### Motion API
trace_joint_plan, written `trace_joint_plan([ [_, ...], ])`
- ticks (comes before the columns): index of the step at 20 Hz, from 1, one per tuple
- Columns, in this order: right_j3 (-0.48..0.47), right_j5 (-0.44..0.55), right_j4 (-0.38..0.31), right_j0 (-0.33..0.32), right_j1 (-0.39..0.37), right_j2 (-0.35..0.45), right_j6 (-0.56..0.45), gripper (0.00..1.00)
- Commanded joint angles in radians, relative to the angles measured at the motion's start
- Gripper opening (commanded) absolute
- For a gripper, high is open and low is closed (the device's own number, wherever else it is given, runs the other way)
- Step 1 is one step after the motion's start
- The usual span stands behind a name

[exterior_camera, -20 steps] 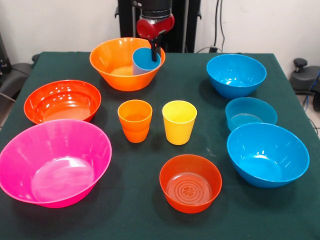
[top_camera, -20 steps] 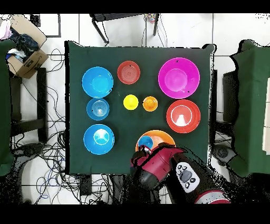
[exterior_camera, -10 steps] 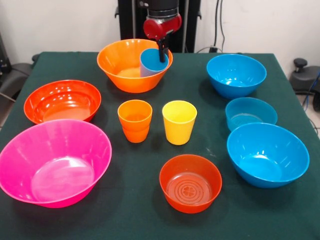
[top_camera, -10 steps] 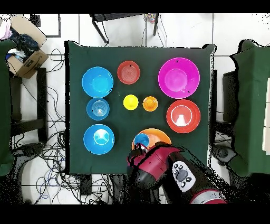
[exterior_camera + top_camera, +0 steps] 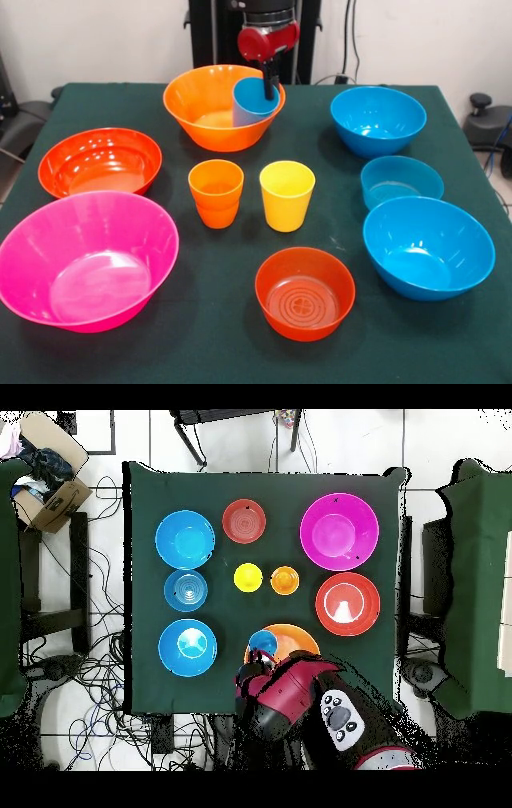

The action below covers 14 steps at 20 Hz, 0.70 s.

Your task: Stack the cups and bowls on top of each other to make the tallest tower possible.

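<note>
The tower [image 5: 224, 108] so far is only its first two pieces: the big orange bowl [image 5: 200, 104] at the far side of the table, with the blue cup [image 5: 254, 102] standing in it against the bowl's right wall. The cup sits a little tilted, resting on the sloping wall rather than flat on the bottom. The gripper [image 5: 270, 80] comes down from above at the cup's right rim, one dark finger seeming to reach inside the cup, so the jaws look closed narrowly on the cup's wall (the grip itself is small, and I judge it from the finger's place). Holding by the rim makes sense, since the cup's body is down inside the bowl.

Everything else waits loose on the green table [image 5: 240, 352]. The orange cup [image 5: 216, 193] and the yellow cup [image 5: 286, 194] stand upright side by side at the middle, apart. On the left lie a red-orange bowl [image 5: 99, 162] and, nearer, the big pink bowl [image 5: 84, 260]. Near the front centre sits the smaller red-orange bowl [image 5: 304, 293]. On the right, three blue bowls run far to near: a larger one [image 5: 378, 120], the small shallow blue bowl [image 5: 401, 182], and another larger one [image 5: 427, 247]. All face mouth up, ready for nesting.
</note>
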Motion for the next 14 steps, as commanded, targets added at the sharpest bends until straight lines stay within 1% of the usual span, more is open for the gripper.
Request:
trace_joint_plan([
  [1, -0.043, -0.085, 0.054, 0.054, -0.007, 0.031, 0.141, 0.0],
  [2, -0.043, -0.094, 0.054, 0.054, -0.005, 0.024, 0.14, 0.0],
  [3, -0.05, -0.115, 0.059, 0.068, -0.001, 0.005, 0.145, 0.0],
  [6, -0.056, -0.13, 0.077, 0.082, -0.001, -0.007, 0.15, 0.0],
  [11, -0.06, -0.183, 0.101, 0.1, 0.013, -0.045, 0.154, 0.0],
  [14, -0.057, -0.188, 0.113, 0.099, 0.012, -0.044, 0.15, 0.0],
])
